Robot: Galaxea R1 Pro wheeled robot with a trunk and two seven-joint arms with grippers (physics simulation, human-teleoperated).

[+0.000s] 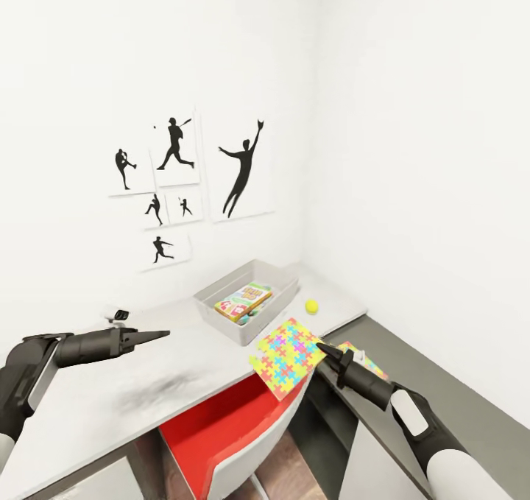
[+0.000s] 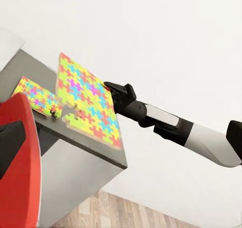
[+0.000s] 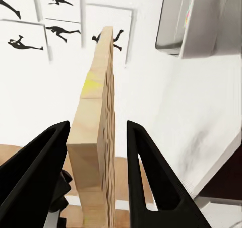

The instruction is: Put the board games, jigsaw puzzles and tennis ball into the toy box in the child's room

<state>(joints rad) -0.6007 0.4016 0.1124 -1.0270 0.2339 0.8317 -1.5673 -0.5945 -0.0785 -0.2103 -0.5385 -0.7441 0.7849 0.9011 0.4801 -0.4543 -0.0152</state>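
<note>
Item: jigsaw puzzle (image 1: 287, 356), multicoloured sheet, lifted off the bench (image 1: 147, 382) edge and tilted; right hand (image 1: 322, 349) clamped on its edge, the sheet seen edge-on between the fingers (image 3: 151, 187) in the right wrist view

Key relation: toy box (image 1: 221, 316) lies at 11 o'clock from the held sheet, close by; right arm nearer

Second jigsaw sheet (image 2: 35, 94): flat on the lower dark grey section

Tennis ball (image 1: 311, 306): at 3 o'clock of the box

Box contents: more than one game box (image 1: 243, 301), lettering unreadable

Left hand (image 1: 163, 333): empty; finger gap cannot be told
</note>
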